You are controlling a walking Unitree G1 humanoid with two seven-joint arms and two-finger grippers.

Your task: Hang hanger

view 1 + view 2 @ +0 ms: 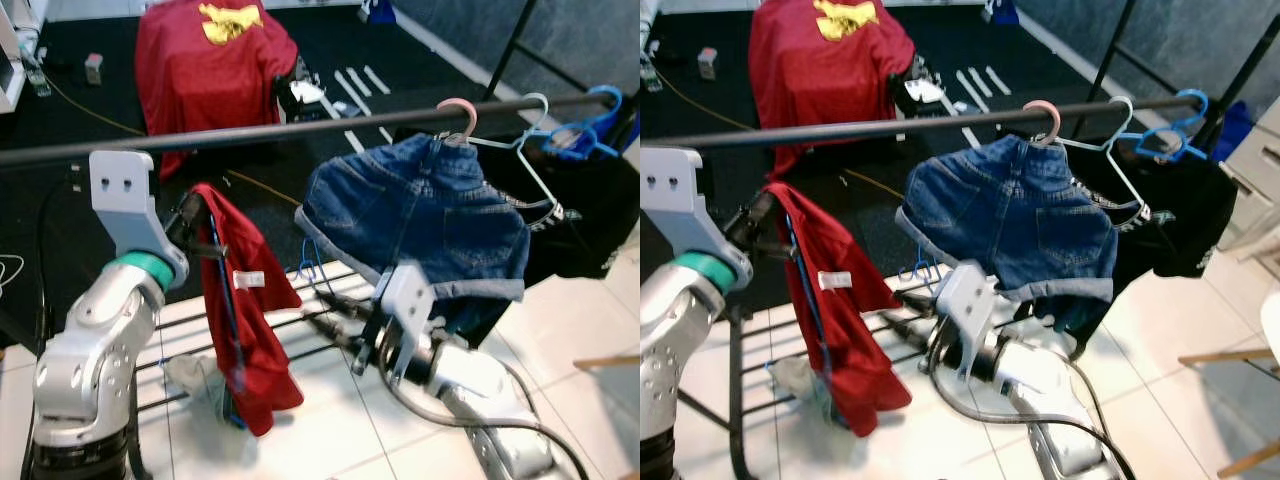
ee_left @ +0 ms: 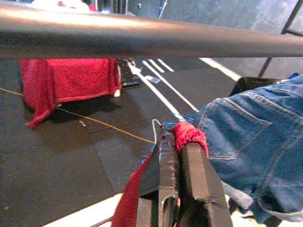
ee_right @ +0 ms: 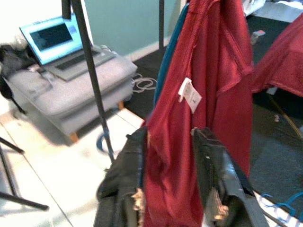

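Left eye view shows you the left gripper (image 1: 196, 215) clamped on the top of the red garment (image 1: 248, 310) and its blue hanger (image 1: 226, 310), just below the rail (image 1: 300, 130). Your right gripper (image 3: 170, 142) stands open to the right of the cloth's lower part.

You've got a red shirt (image 1: 245, 310) with a white tag on a blue hanger (image 1: 222, 300), blue denim shorts (image 1: 420, 225) on a pink hanger (image 1: 458, 115), a dark grey rail (image 1: 250, 133), a black garment (image 1: 1180, 215), and white floor tiles (image 1: 590, 320) beside black carpet (image 1: 60, 110).
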